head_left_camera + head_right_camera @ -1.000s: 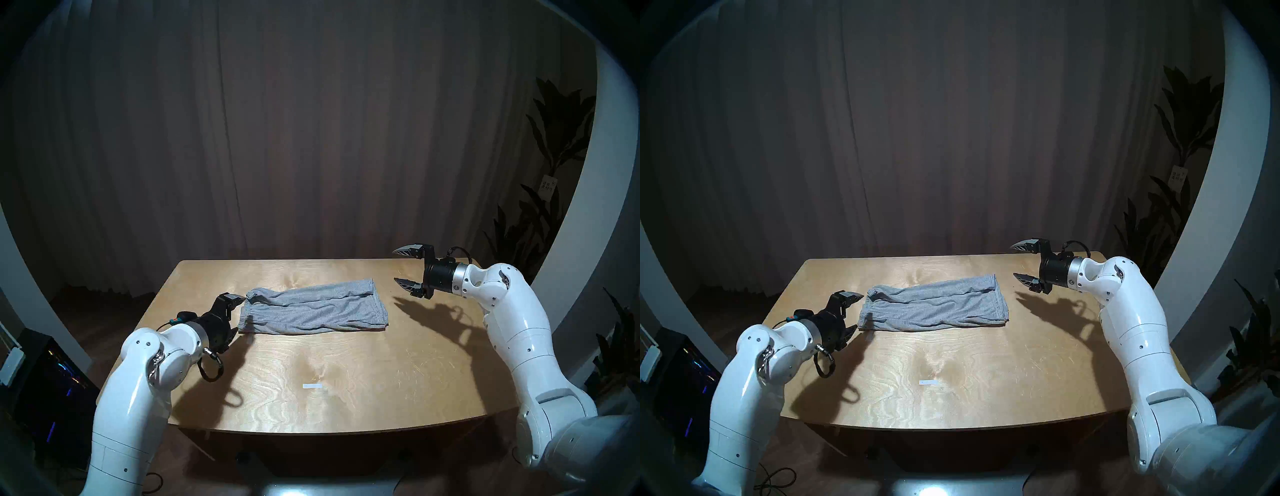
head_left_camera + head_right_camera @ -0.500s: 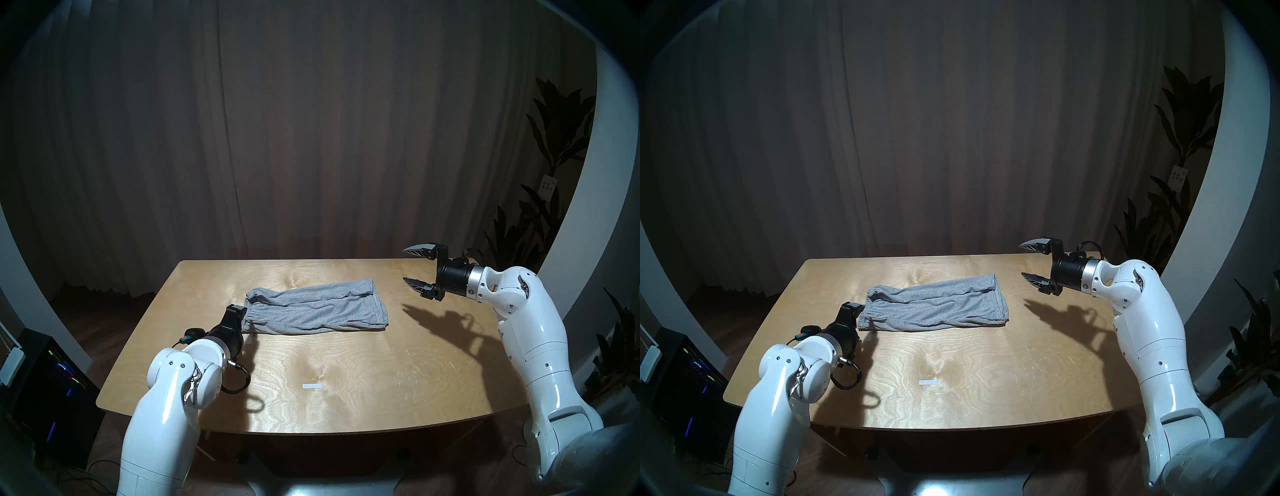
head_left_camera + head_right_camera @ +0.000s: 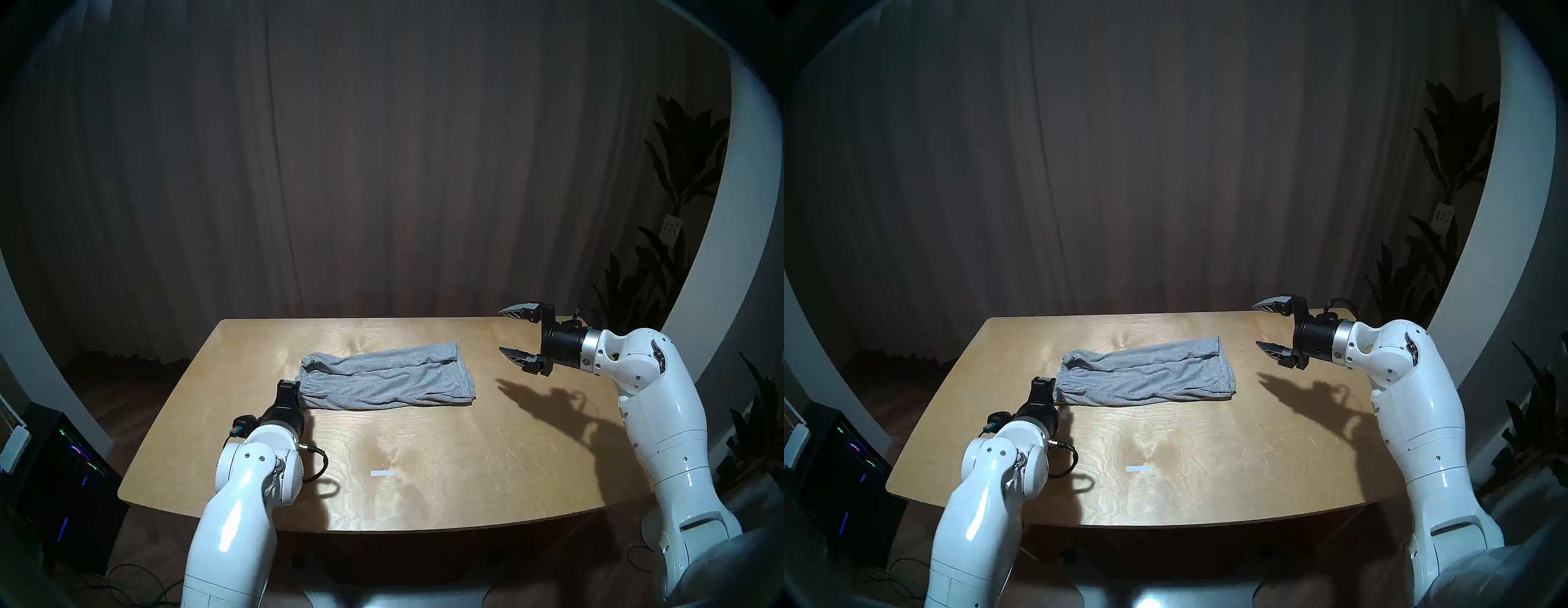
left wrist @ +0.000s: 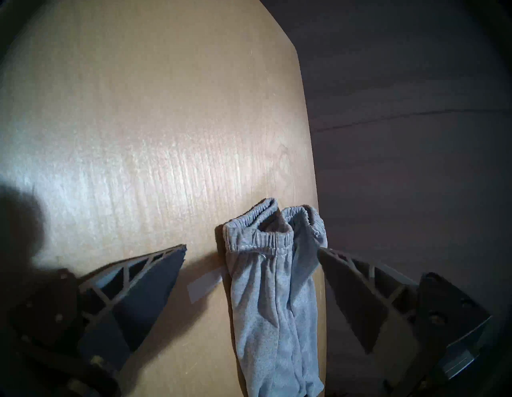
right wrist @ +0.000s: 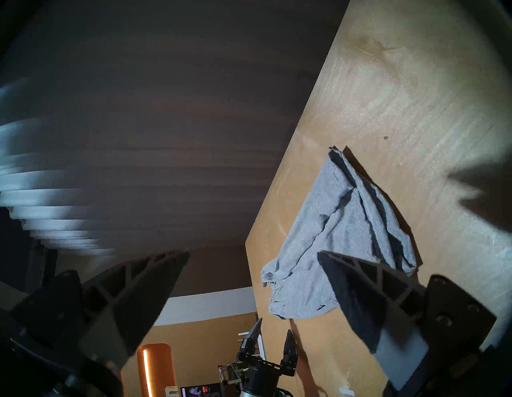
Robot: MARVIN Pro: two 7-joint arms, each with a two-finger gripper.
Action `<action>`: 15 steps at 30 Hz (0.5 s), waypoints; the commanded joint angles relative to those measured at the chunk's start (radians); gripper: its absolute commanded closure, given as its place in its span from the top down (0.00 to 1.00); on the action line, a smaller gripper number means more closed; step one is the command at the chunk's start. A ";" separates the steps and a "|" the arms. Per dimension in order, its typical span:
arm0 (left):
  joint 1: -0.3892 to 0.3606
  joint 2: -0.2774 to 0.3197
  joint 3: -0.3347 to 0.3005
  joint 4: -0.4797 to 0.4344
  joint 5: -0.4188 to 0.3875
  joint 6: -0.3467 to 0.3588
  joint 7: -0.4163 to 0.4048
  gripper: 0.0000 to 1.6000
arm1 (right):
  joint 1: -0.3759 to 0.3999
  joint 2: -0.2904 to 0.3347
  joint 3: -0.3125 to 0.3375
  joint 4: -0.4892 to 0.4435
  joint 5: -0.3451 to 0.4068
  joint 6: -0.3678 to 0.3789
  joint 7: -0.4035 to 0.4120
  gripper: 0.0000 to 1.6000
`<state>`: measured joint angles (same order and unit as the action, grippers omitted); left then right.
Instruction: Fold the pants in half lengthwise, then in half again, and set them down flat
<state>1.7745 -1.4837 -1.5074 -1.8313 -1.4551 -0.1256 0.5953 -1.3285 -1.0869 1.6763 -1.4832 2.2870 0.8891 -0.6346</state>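
Both pincers stand with their jaws spread wide and hold nothing. Left gripper [image 4: 252, 251] sits low over the wooden table [image 3: 424, 488], its two dark fingers [image 4: 155, 280] straddling the waistband end of the pants [image 3: 384, 380]; from the wrist view the gathered elastic band lies just ahead of and between the fingertips, and whether either pad touches the cloth cannot be told. A small white strip [image 4: 203, 285] lies on the wood between the left-hand finger in that view and the grey fabric. From this pincer the pants stretch away toward the robot's right, folded lengthwise into a long, rumpled band lying flat on the table, hems at the far end. Right gripper [image 3: 509, 331] hangs in the air above the table's right rear corner, well apart from the hem end, its fingertips pointing back toward the cloth. Another white strip [image 3: 382, 473] lies nearer the front edge.
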 commanded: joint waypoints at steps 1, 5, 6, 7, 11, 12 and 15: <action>-0.049 0.010 -0.004 0.022 -0.002 0.009 -0.026 1.00 | -0.004 0.004 0.018 -0.058 0.058 -0.037 -0.037 1.00; -0.055 0.007 -0.022 0.045 -0.037 0.027 -0.009 1.00 | -0.002 0.001 0.021 -0.068 0.071 -0.052 -0.058 1.00; -0.056 0.009 -0.023 0.052 -0.036 0.028 -0.011 1.00 | -0.001 0.001 0.021 -0.070 0.073 -0.054 -0.061 1.00; -0.058 0.017 -0.017 0.062 -0.027 0.034 -0.018 1.00 | -0.001 0.000 0.022 -0.072 0.074 -0.056 -0.065 1.00; -0.078 0.020 -0.015 0.092 -0.046 0.060 -0.021 1.00 | -0.003 -0.003 0.026 -0.083 0.077 -0.067 -0.075 1.00; -0.084 0.018 -0.017 0.096 -0.056 0.066 -0.018 1.00 | -0.004 -0.004 0.027 -0.085 0.077 -0.069 -0.077 1.00; -0.097 0.030 0.000 0.107 -0.051 0.090 -0.017 1.00 | -0.011 -0.006 0.032 -0.095 0.079 -0.077 -0.082 1.00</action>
<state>1.7146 -1.4697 -1.5295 -1.7580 -1.4991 -0.0800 0.5709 -1.3422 -1.0848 1.6939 -1.5382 2.3497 0.8260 -0.7237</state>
